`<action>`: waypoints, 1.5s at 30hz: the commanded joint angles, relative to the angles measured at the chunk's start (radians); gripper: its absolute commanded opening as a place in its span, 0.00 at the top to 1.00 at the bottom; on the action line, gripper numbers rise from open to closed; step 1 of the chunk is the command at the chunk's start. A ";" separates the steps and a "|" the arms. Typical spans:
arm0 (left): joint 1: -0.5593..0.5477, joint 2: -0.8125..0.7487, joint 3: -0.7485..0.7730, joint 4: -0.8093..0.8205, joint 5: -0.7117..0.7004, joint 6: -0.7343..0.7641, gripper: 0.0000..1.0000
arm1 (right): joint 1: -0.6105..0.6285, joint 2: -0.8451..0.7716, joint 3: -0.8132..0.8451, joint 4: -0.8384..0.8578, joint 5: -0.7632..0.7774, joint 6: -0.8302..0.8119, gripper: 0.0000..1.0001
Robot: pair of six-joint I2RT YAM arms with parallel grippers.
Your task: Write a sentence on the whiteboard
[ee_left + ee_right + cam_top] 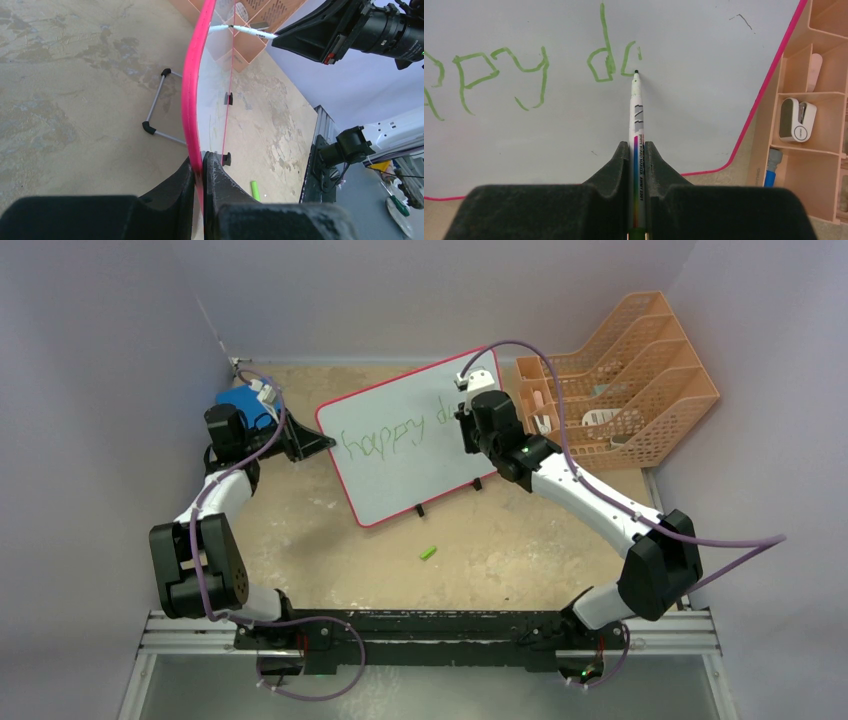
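Board: large white rectangular whiteboard with thin red rim (400,480) stands between the arms, tilted | Left claw (202,162): pressed onto its left rim | Right claw (637,147): pinching thin white marker (636,107), long axis pointing away at board, tip touching just right of last letter | Green writing (392,436): "happy d", then an unfinished "a"; marker print unreadable

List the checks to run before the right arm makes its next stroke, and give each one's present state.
1. Left claw shut on the board rim: ok.
2. Right claw shut on the marker: ok.
3. Marker tip on the board: ok.
4. Sentence complete: not ok; it stops partway through the second word.
5. Bare board right of the tip for more letters: ok.
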State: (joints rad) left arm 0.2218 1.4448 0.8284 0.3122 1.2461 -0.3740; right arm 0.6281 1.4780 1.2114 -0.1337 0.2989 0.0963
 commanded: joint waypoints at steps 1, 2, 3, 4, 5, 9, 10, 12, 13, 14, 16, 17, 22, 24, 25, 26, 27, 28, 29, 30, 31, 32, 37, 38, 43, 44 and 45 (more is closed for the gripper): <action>-0.012 -0.021 0.026 0.011 -0.004 0.044 1.00 | -0.005 -0.003 0.060 0.047 0.014 -0.010 1.00; -0.012 -0.021 0.025 0.011 -0.004 0.044 1.00 | -0.005 -0.002 0.065 0.049 0.015 -0.010 1.00; -0.012 -0.021 0.025 0.011 -0.004 0.044 1.00 | -0.005 -0.001 0.068 0.050 0.016 -0.010 1.00; -0.012 -0.021 0.026 0.011 -0.004 0.044 1.00 | -0.005 0.000 0.071 0.052 0.018 -0.011 1.00; -0.012 -0.021 0.025 0.011 -0.004 0.044 1.00 | -0.005 0.001 0.075 0.052 0.016 -0.012 1.00; -0.012 -0.021 0.026 0.010 -0.005 0.045 1.00 | -0.005 0.005 0.082 0.052 0.019 -0.012 1.00; -0.012 -0.021 0.025 0.010 -0.005 0.044 1.00 | -0.005 0.005 0.082 0.052 0.021 -0.011 1.00; -0.012 -0.021 0.026 0.010 -0.005 0.044 1.00 | -0.005 0.005 0.079 0.052 0.025 -0.011 1.00; -0.011 -0.022 0.027 0.010 -0.005 0.044 1.00 | -0.005 0.006 0.079 0.050 0.024 -0.012 1.00; -0.011 -0.021 0.027 0.010 -0.005 0.044 1.00 | -0.005 0.006 0.077 0.048 0.022 -0.012 1.00; -0.011 -0.023 0.027 0.010 -0.006 0.044 1.00 | -0.005 0.005 0.072 0.046 0.021 -0.012 1.00; -0.011 -0.023 0.026 0.010 -0.005 0.044 1.00 | -0.005 0.004 0.069 0.043 0.021 -0.012 1.00; -0.012 -0.022 0.026 0.011 -0.005 0.044 1.00 | -0.005 -0.002 0.044 0.029 0.016 -0.008 1.00; -0.011 -0.024 0.026 0.010 -0.006 0.044 1.00 | -0.005 -0.007 0.032 0.025 0.013 -0.004 1.00; -0.012 -0.022 0.026 0.011 -0.006 0.044 1.00 | -0.005 -0.010 0.027 0.023 0.010 -0.003 1.00; -0.012 -0.021 0.026 0.011 -0.007 0.044 1.00 | -0.005 -0.014 0.021 0.022 0.008 -0.001 1.00; -0.012 -0.021 0.026 0.011 -0.007 0.044 1.00 | -0.005 -0.017 0.015 0.020 0.005 0.002 1.00; -0.012 -0.022 0.026 0.011 -0.007 0.044 1.00 | -0.005 -0.020 0.011 0.017 0.002 0.003 1.00; -0.011 -0.021 0.025 0.011 -0.007 0.045 1.00 | -0.005 -0.021 0.005 0.015 -0.001 0.006 1.00; -0.012 -0.021 0.025 0.011 -0.007 0.044 1.00 | -0.005 -0.023 0.000 0.013 -0.003 0.006 1.00; -0.011 -0.021 0.025 0.011 -0.007 0.044 1.00 | -0.005 -0.024 -0.004 0.011 -0.003 0.009 1.00; -0.012 -0.021 0.026 0.011 -0.007 0.044 1.00 | -0.005 -0.026 -0.008 0.010 -0.002 0.008 1.00; -0.012 -0.022 0.025 0.010 -0.007 0.044 1.00 | -0.005 -0.034 -0.022 0.012 0.022 0.009 1.00; -0.011 -0.024 0.026 0.010 -0.007 0.044 1.00 | -0.005 -0.037 -0.024 0.014 0.026 0.009 1.00; -0.012 -0.023 0.026 0.010 -0.007 0.046 1.00 | -0.009 -0.042 -0.024 0.015 0.058 0.013 1.00; -0.011 -0.023 0.025 0.010 -0.007 0.046 1.00 | -0.011 -0.045 -0.022 0.017 0.058 0.014 1.00; -0.012 -0.023 0.026 0.010 -0.007 0.046 1.00 | -0.011 -0.049 -0.019 0.020 0.058 0.014 1.00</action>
State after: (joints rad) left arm 0.2218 1.4441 0.8284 0.3122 1.2488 -0.3740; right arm 0.6270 1.4666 1.1866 -0.1303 0.3225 0.0978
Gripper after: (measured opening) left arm 0.059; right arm 0.104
